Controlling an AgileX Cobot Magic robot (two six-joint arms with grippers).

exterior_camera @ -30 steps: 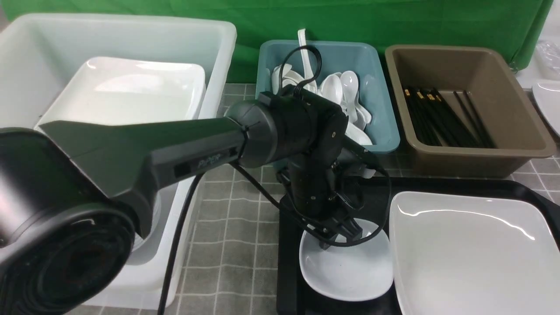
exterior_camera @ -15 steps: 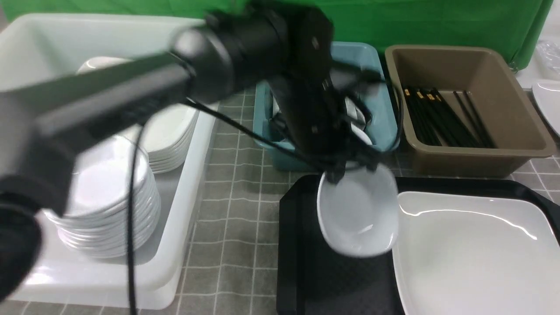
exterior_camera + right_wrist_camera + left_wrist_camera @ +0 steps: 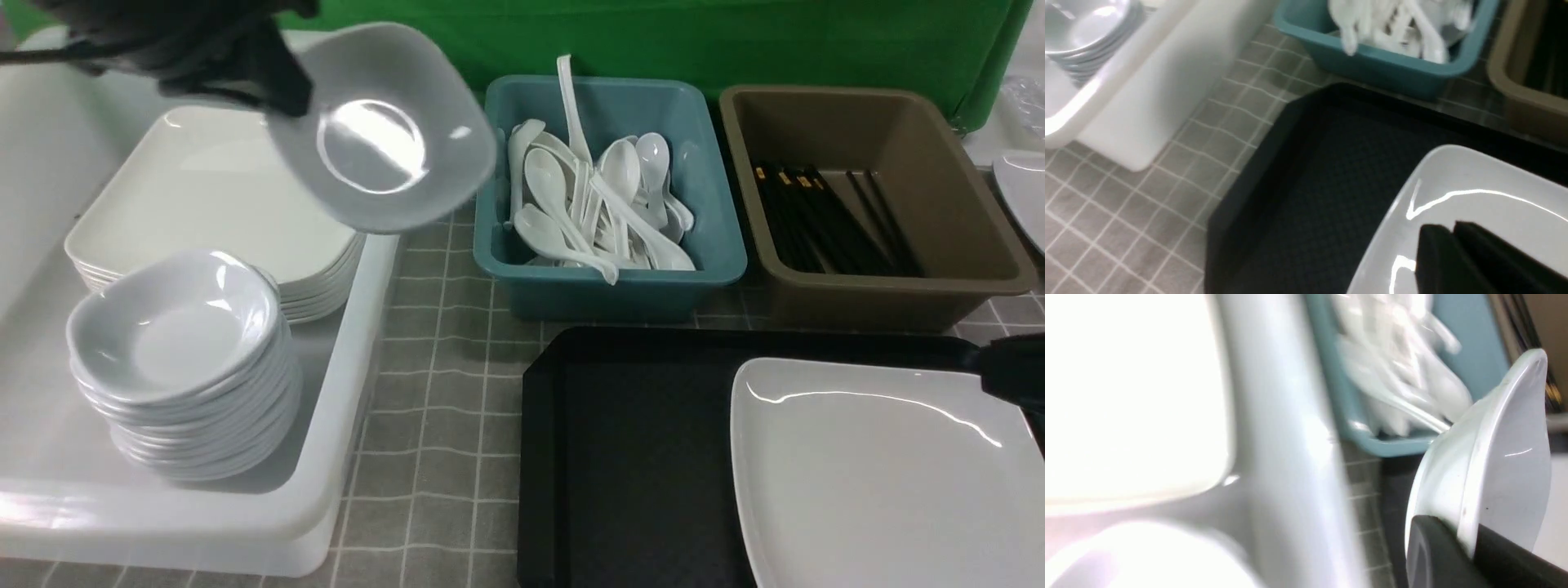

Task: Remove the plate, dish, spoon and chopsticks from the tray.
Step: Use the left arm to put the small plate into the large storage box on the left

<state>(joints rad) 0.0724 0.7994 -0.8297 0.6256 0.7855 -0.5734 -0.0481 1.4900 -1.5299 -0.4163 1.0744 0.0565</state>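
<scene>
Above the far right corner of the white tub [image 3: 245,523], left end effector [image 3: 1468,543] clenched on the rim of the dish [image 3: 380,131]; dish tilted, airborne. Plate [image 3: 865,474] lies on the right side of the tray [image 3: 629,457]. Right end effector [image 3: 1453,229], jaws pressed together, hovers at the plate's far right edge; contact unclear.

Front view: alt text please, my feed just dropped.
The left end effector holds a small glossy white rounded-square dish tilted in the air over a white plastic tub of stacked dishes and plates. A large glossy white plate lies on the black plastic tray; a teal bin and brown bin sit behind.
</scene>
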